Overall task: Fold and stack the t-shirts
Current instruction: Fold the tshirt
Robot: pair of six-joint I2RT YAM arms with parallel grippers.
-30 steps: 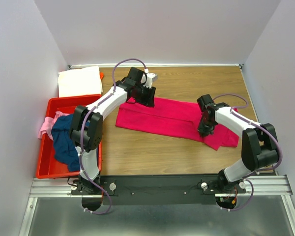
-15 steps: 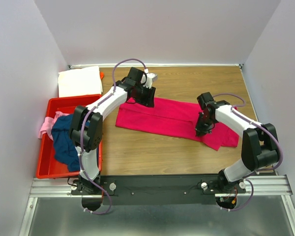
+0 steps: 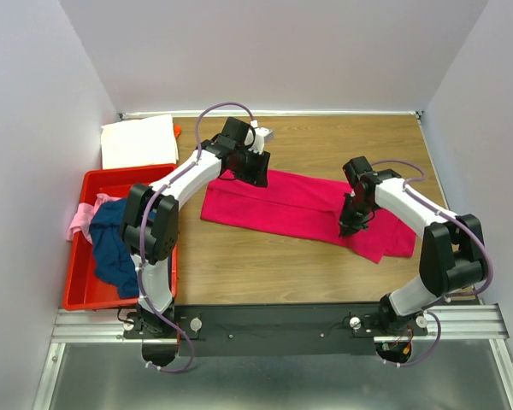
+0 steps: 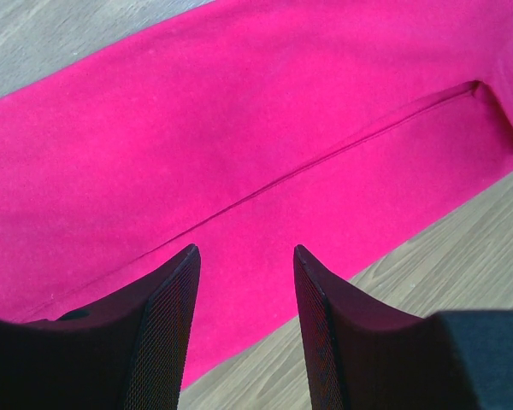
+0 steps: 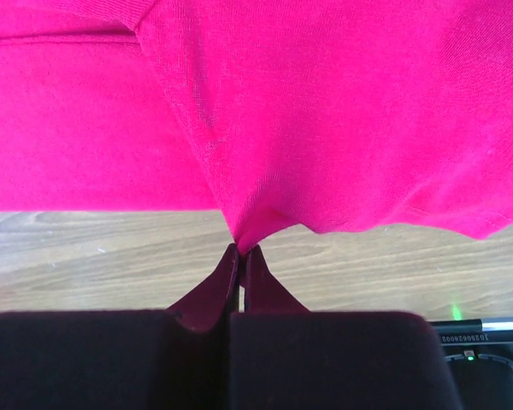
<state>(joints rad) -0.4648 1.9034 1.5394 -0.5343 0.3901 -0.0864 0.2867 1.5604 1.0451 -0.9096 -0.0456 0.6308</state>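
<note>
Top external view showed us little change over the last second. The right pincer (image 3: 351, 227) had edged slightly toward the red bin (image 3: 128, 169), and the left pincer (image 3: 255, 177) had not moved. The magenta-pink t-shirt (image 3: 274, 205) lay as before, a long folded band on the worktop (image 3: 265, 265) to the right of the bin.

In the right wrist view we saw the right pincer clenched on the shirt's near hem, at the end farthest from the bin, with the cloth drawn to a peak at its fingertips. The left pincer stood released above the shirt's end nearer the bin, fingers apart and nothing between them.

Inside the bin lay the navy blue t-shirt (image 3: 111, 243), and the pale pink t-shirt (image 3: 81, 218) spilled over the bin's left wall. The white t-shirt (image 3: 138, 141) lay folded just beyond the bin's far wall.
</note>
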